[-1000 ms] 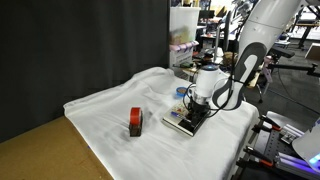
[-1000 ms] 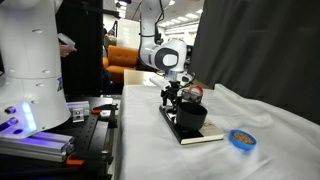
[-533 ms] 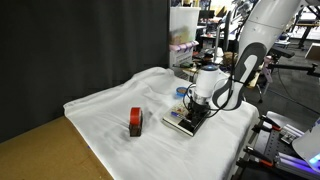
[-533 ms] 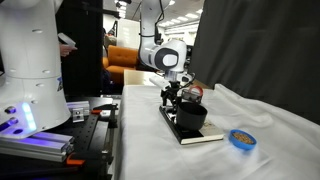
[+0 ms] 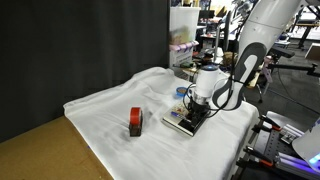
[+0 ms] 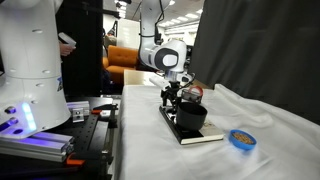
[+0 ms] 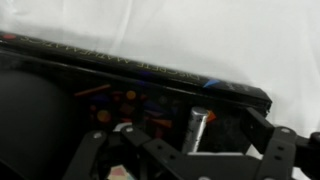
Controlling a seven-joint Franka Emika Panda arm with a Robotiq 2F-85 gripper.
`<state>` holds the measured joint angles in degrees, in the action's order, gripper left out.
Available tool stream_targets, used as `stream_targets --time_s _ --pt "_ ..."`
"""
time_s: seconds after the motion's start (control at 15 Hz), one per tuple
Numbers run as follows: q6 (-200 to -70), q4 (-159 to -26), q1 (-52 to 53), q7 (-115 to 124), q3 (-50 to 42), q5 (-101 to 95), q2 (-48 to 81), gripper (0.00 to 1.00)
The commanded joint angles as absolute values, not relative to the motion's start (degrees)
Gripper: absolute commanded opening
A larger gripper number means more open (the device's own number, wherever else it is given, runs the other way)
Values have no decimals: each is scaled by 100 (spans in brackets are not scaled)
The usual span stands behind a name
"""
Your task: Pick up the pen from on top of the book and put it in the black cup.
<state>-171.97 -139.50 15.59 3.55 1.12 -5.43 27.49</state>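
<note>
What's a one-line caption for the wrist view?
Open jaws low over the pen on the book, black cup at left.

The arm (image 5: 262,25) is glossy white, built of fat rounded links with darker bands at the joints. Its wrist (image 6: 165,57) is a white drum with a dark grey ring. A black cable (image 5: 237,85) loops at the wrist's 3 o'clock. The pincer (image 6: 172,98) is black, with bare linkage bars (image 7: 95,150) in the wrist view
</note>
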Motion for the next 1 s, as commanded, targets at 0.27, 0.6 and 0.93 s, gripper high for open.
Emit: stream_targets --time_s 0.27,0.6,0.93 --pt "-17189 -13903 1555 377 114 -555 2724 37" --pt "-17191 -13957 1553 391 111 -549 2662 4" --pt "-17188 -13990 1569 410 81 -555 2634 4"
